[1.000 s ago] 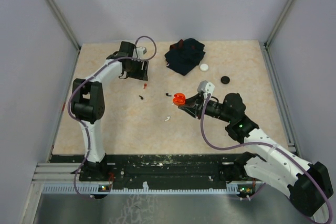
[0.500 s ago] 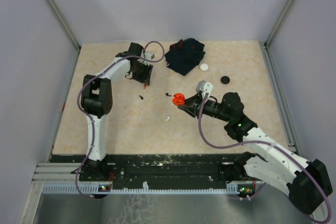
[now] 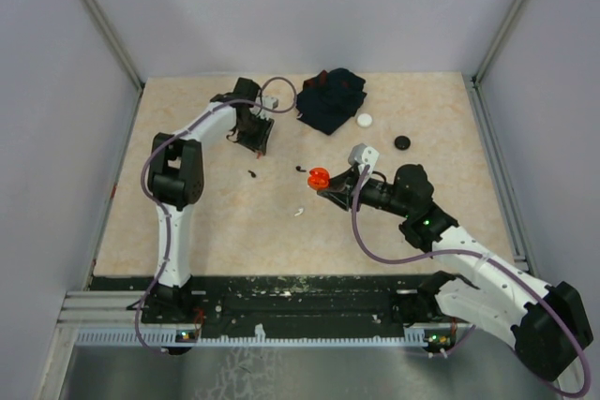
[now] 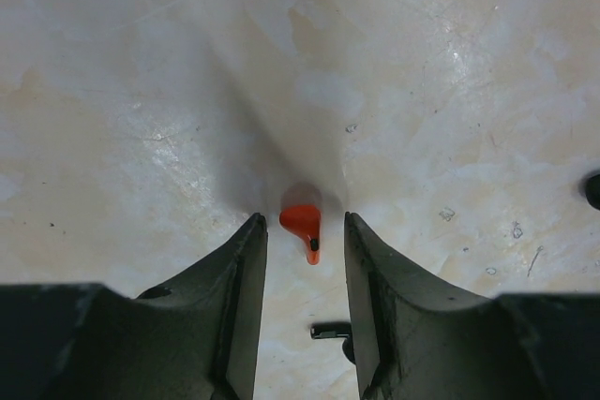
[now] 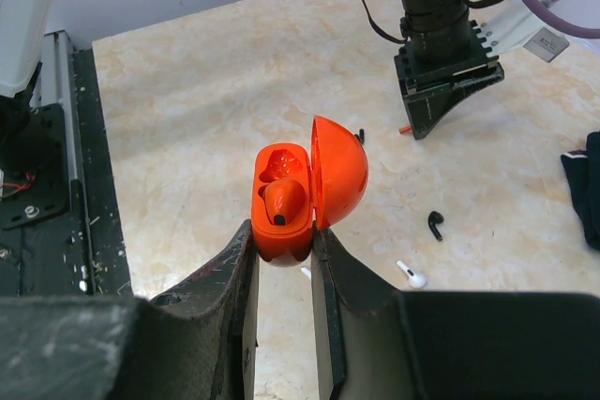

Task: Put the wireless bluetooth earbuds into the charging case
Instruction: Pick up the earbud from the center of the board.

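A red earbud (image 4: 303,224) lies on the table between the fingertips of my open left gripper (image 4: 302,236), which stands over it at the back left (image 3: 255,138). My right gripper (image 5: 281,243) is shut on the open orange-red charging case (image 5: 281,217), held above mid-table (image 3: 319,176). One red earbud (image 5: 283,201) sits in the case; the socket beside it is empty. Loose black earbuds (image 3: 253,173) (image 3: 300,169) and a white earbud (image 3: 298,212) lie on the table. The right wrist view also shows a black earbud (image 5: 434,223) and a white earbud (image 5: 411,274).
A dark navy cloth (image 3: 330,98) lies at the back. A white puck (image 3: 364,120) and a black puck (image 3: 402,142) sit to its right. The table (image 3: 206,231) is walled on three sides, with a black rail along the near edge.
My left gripper has swung right and toward the red earbud and now straddles it. My right gripper with the case has shifted only slightly.
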Robot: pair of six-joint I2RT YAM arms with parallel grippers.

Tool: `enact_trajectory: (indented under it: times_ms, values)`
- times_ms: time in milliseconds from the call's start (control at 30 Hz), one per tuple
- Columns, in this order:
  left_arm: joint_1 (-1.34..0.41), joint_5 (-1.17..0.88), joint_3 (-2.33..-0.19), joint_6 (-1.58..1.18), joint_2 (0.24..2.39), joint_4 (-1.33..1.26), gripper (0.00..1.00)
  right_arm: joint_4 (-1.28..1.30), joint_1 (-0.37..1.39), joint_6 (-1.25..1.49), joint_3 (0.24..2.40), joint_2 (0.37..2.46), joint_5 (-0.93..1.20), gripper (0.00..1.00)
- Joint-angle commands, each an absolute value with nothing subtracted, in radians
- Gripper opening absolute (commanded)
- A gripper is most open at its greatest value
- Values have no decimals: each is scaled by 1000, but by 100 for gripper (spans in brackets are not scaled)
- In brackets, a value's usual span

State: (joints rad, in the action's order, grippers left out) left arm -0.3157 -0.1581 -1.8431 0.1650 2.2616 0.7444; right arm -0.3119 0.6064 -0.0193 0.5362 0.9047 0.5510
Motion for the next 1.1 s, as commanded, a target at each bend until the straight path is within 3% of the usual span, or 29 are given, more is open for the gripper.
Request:
enact_trajectory:
  times_ms: [0,300,600,900,1067]
  values:
    - [-342,-110,-1845,201,2270,814,43,-356,603,-31,548,899,568,0]
    - [-347,-100,-1882,221,2312,816,40,-357,603,-26,549,897,574,0]
    - [-348,-128,-1880,213,2307,840,20,-357,603,-25,548,897,567,0]
    - [-348,-174,-1758,119,2134,712,3,-369,603,-18,542,895,529,0]
    - [-352,-200,-1601,28,1960,556,2,-425,603,4,528,902,521,0]
